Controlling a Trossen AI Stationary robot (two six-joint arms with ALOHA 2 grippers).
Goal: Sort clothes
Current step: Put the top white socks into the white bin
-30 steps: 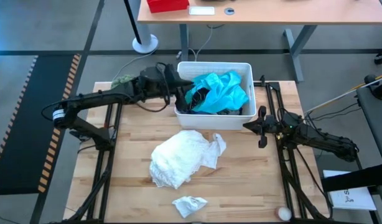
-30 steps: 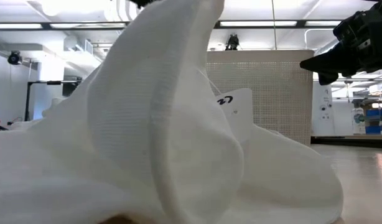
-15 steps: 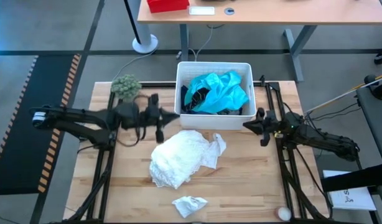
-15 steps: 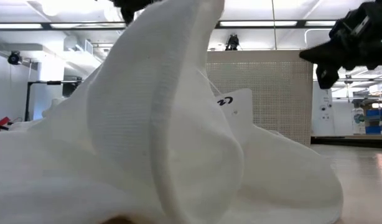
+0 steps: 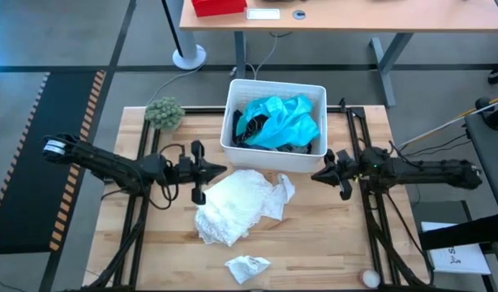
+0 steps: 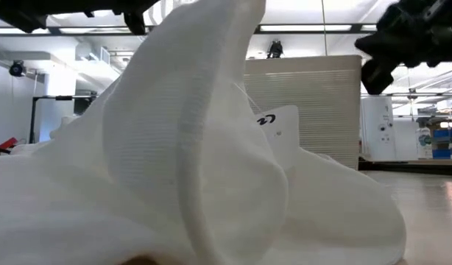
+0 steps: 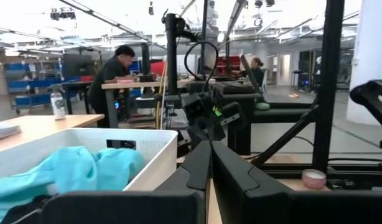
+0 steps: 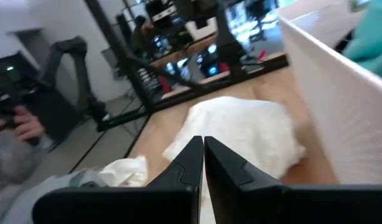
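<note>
Left gripper [image 5: 202, 171], fingers together and holding nothing, is hovering just beside the white garment [image 5: 237, 206] heaped mid-table. Right gripper [image 5: 328, 173], likewise closed and empty, is moving near the white bin [image 5: 229, 109] holding the turquoise garment [image 5: 283, 120]. Fingers should open before descending onto a raised fold.

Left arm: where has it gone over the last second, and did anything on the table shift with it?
The left hand pulled back from the white bin's rim and swung down to the white garment's left edge, fingers shut, holding nothing. The bin shifted slightly left. The right hand moved slightly beside the bin. The turquoise garment, white garment and small sock stayed put.
</note>
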